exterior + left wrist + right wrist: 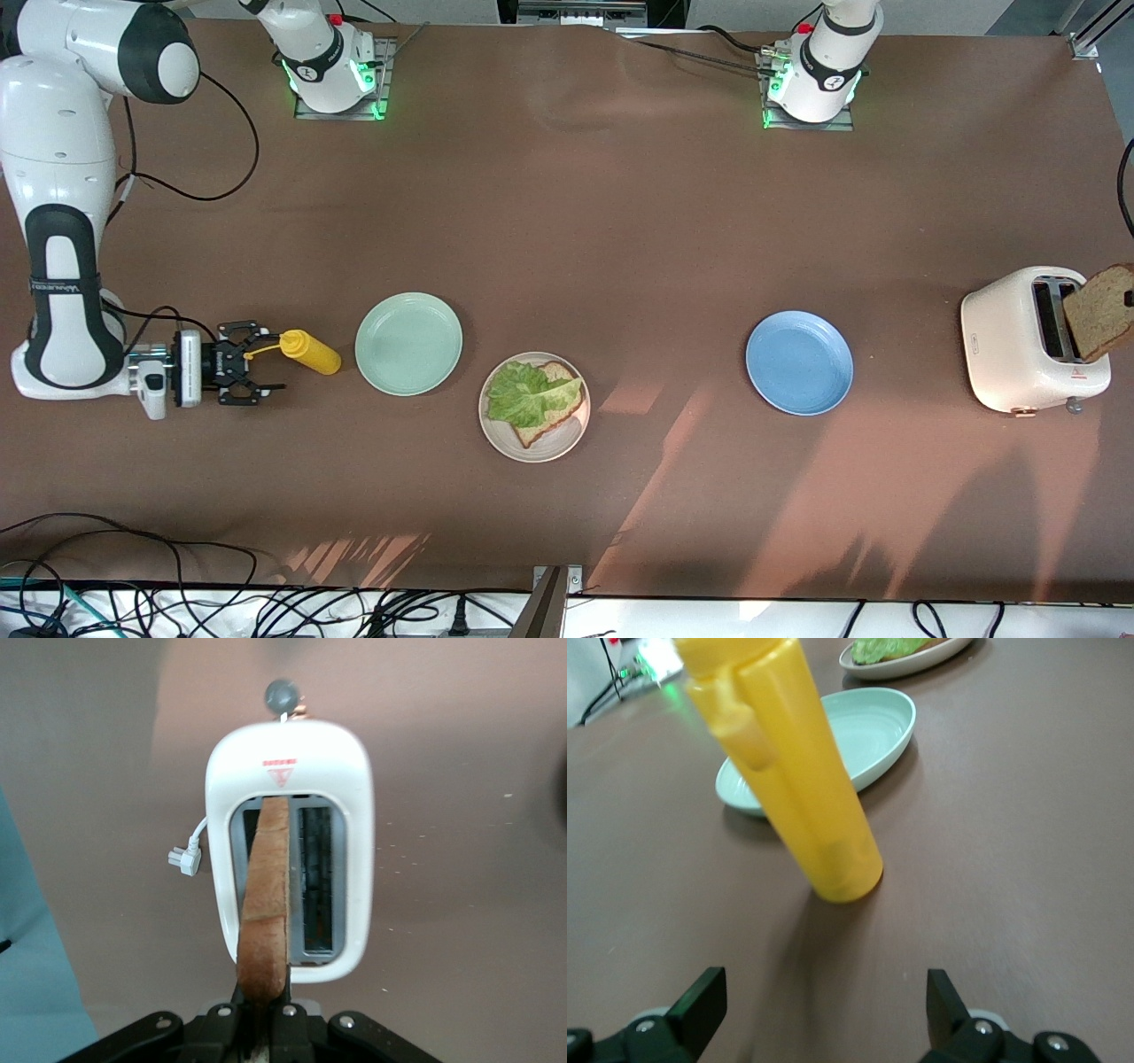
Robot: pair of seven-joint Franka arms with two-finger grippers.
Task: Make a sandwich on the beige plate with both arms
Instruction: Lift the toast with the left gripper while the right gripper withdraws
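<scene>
Brown table (567, 221): seen from the front camera, it carries three plates, a bottle and a toaster.
Beige plate (497, 434): nearest the front camera of the three plates; it holds a slice of wholegrain bread (560, 413) with a green lettuce leaf (529, 393) on top.
Mint-green plate (408, 343): just beside the beige plate, toward the right arm's end of the table.
Blue plate (799, 362): well apart from the beige plate, toward the left arm's end.
Yellow squeeze bottle (311, 352): stands on the table beside the mint-green plate.
Right gripper (266, 365): low at the table beside the bottle, fingers spread wide, holding nothing.
White toaster (1010, 354): at the left arm's end of the table.
Second bread slice (1099, 312): tilted, over the toaster, cut off by the frame edge.

Left wrist view, left gripper (261, 1032): over the toaster (354, 815), clamped on the bread slice (266, 904), which is seen edge-on above one slot.

Right wrist view, right fingers (700, 1003): wide apart, with the bottle (806, 806) standing clear of them.
Plates in this view: the mint-green plate (877, 735) lies by the bottle, with the edge of the beige plate (904, 666) and lettuce (881, 647) near it.
</scene>
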